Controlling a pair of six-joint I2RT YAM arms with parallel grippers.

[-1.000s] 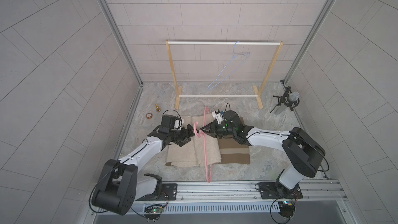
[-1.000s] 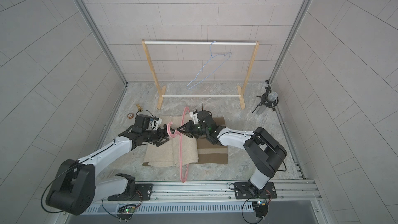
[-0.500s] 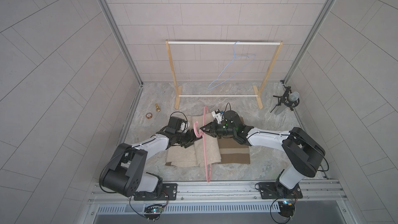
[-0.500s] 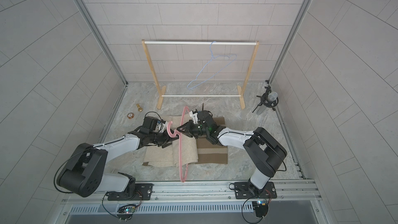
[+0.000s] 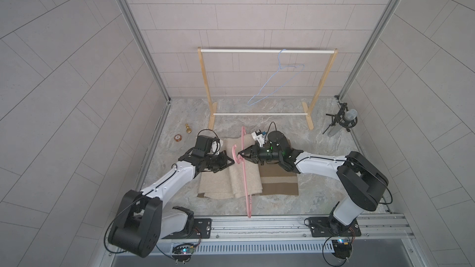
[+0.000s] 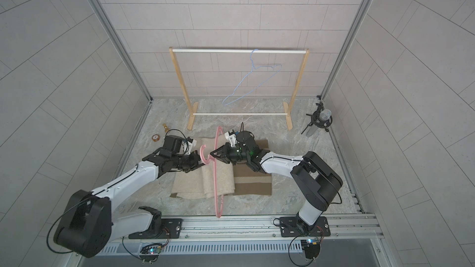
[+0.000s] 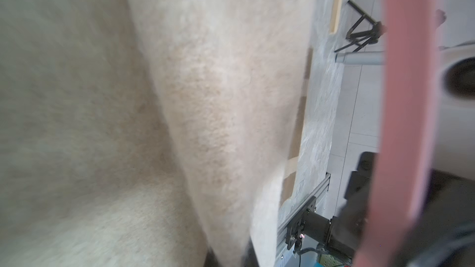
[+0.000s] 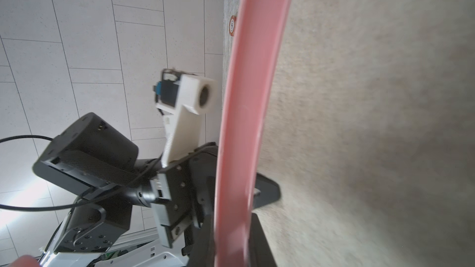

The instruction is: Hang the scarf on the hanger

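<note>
Closing: my left gripper (image 5: 231, 162) has just pinched shut on the beige woolly scarf (image 5: 221, 183), flat on the surface (image 5: 323, 183).
Right gripper (image 5: 240, 154): clamped on the pink plastic hanger (image 5: 246, 186), upright over the scarf.
Meaning: I judge the scarf ready to lift.

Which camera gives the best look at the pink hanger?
A top view: the whole hanger shows there, from hook to far end, over the scarf. Both wrist views catch only a blurred pink strip of it, close up.
</note>
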